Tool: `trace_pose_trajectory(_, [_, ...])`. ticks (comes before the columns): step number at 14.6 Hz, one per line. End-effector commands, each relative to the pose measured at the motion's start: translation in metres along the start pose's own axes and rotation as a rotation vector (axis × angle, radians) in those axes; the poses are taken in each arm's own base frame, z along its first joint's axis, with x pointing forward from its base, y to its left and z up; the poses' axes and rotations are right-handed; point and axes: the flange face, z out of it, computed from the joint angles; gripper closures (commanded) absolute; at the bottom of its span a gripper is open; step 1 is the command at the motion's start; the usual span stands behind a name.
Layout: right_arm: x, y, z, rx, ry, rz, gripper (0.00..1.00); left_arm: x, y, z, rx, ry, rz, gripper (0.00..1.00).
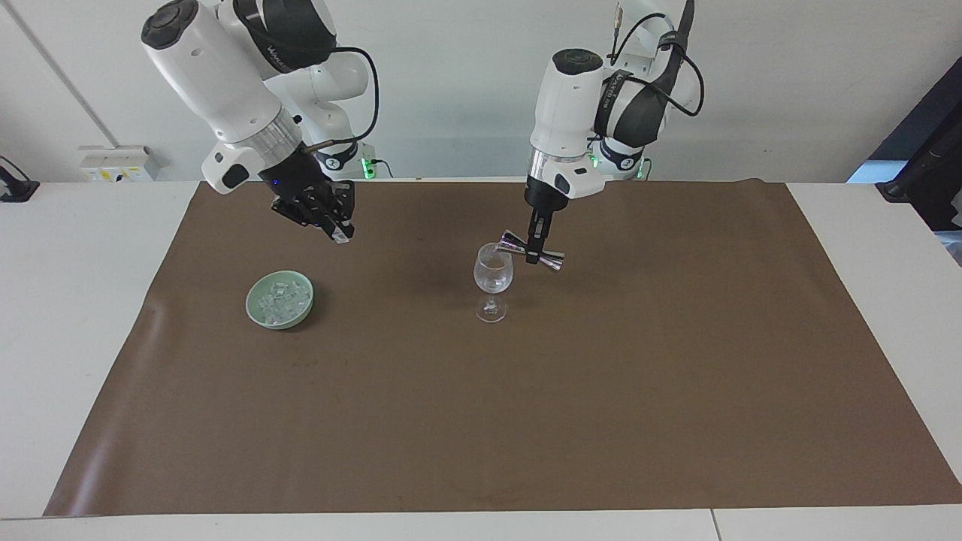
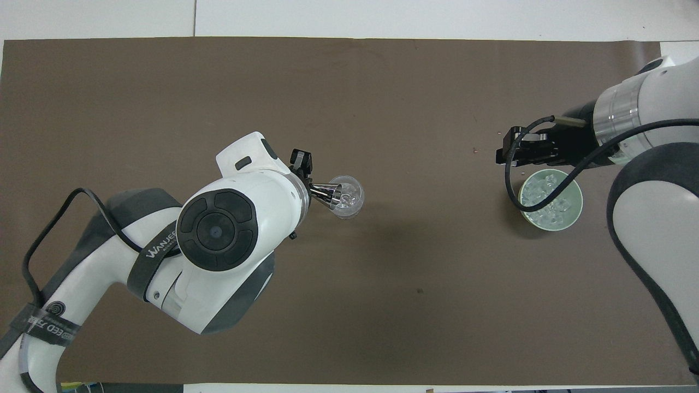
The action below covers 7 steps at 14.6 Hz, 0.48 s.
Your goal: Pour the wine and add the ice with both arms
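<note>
**Jigger tipped at glass rim; ice cube on its way over**

Left gripper (image 1: pixel 535 249), fingers pinched on the waist of a steel jigger (image 1: pixel 533 250), holds it w/ long axis lying nearly flat, one cup at the rim of the wine glass (image 1: pixel 493 279). Glass stands mid-tabletop, upright; whether liquid is running I can't tell.

Right gripper (image 1: pixel 336 231) hangs in the air over bare brown mat (image 1: pixel 526 421), between green bowl (image 1: pixel 279 300) and glass, closer to the bowl. Fingers pressed together on what looks like one small clear cube at the tips. Rest of the ice (image 2: pixel 548 197) heaped in the bowl, toward the right arm's end of the tabletop.

Key relation: glass lies sideways from right gripper, toward the left arm's end, well apart. Mat between is bare. Likely snag: jigger & left fingers already crowd the rim, so the cube drop prob. needs the side of the rim away from the jigger, or the left arm clearing off first. A few specks lie on the mat near the bowl.
</note>
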Motion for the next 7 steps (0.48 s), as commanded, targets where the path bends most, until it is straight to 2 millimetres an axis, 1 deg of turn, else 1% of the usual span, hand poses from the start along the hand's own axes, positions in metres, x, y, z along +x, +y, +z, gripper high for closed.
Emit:
trace_pose_trajectory(1, [-0.007,-0.006,0.001,0.061,-0.002,0.032,1.00,-0.012,0.005,-0.005,-0.026,0.059,0.017,1.00])
trace_pose_trajectory(2, [-0.008,-0.005,0.005,0.081,-0.009,0.060,1.00,-0.013,0.005,-0.006,-0.040,0.074,0.030,1.00])
trace_pose_trajectory(4, [-0.009,-0.007,0.005,0.088,-0.005,0.070,1.00,-0.027,0.001,-0.008,-0.053,0.091,0.077,1.00])
trace_pose_trajectory(7, [-0.010,-0.006,0.008,0.087,-0.009,0.073,1.00,-0.031,0.000,-0.008,-0.069,0.122,0.116,1.00])
